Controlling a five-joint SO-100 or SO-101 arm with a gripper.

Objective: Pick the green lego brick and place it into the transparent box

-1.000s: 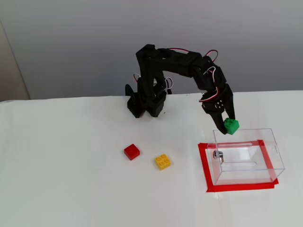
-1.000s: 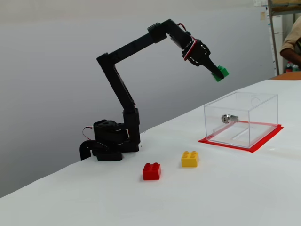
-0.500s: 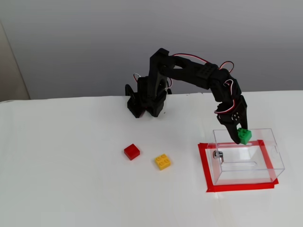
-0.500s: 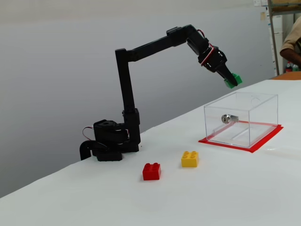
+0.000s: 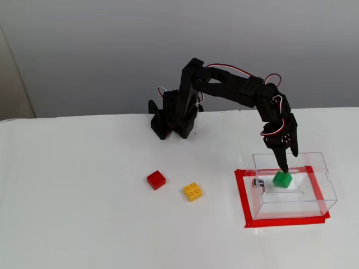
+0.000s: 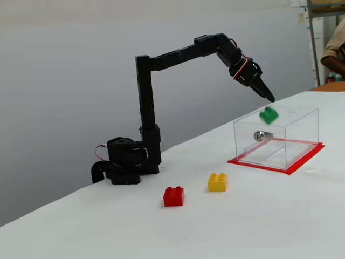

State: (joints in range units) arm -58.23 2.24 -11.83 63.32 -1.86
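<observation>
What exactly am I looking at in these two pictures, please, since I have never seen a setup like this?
A small black robot arm stands on a white table. One fixed camera looks down from the front, another from the side, lower down. Its two-finger gripper hangs above a transparent box that sits on a red tape outline. The green lego brick is out of the gripper, in mid-air at the box's top edge, seemingly dropping in. A red brick and a yellow brick lie on the table, apart from the box.

High front camera, low side camera
</observation>
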